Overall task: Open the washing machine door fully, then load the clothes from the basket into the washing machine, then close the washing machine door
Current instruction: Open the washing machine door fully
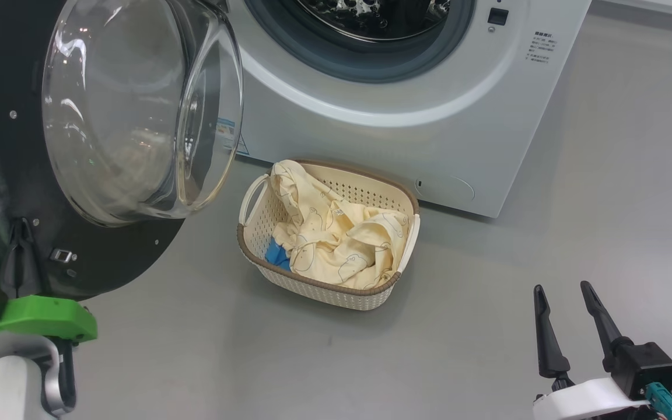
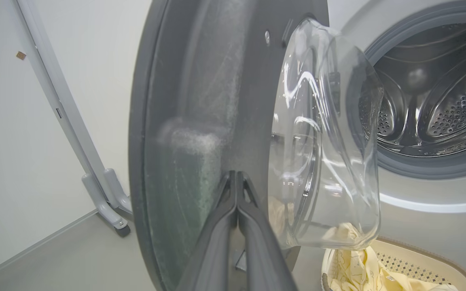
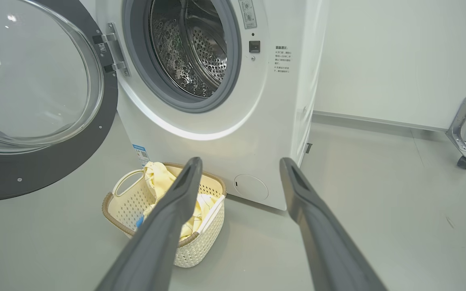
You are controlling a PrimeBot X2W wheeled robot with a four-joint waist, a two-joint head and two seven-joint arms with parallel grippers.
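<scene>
In the left wrist view, the left gripper (image 2: 236,176) is holding its two dark fingers pressed flat together with nothing between them, the tips lying up against the edge of the washing machine door (image 1: 126,116); whether they are actually pressing on it I cannot tell. The door is standing swung well out to the left of the opening, its bulging clear glass bowl (image 1: 137,87) facing toward the basket and its black ring (image 1: 108,262) hanging close above the grey floor (image 1: 546,245). To its right, the white washing machine (image 1: 371,134) is showing its grey rubber gasket (image 1: 359,64) and perforated steel drum (image 1: 371,11) uncovered, with a blue label sticker (image 3: 140,153) low on its front. Just in front of the machine, the cream basket (image 1: 365,289) is sitting on the floor, and the pale-yellow clothes (image 1: 336,239) are lying heaped inside it, one fold draping over the back rim, with a small bright-blue cloth (image 1: 277,254) tucked at the left side. At the lower right, the right gripper (image 1: 562,287) is hovering above the floor, well apart from the basket, its fingers spread wide and gripping nothing.
</scene>
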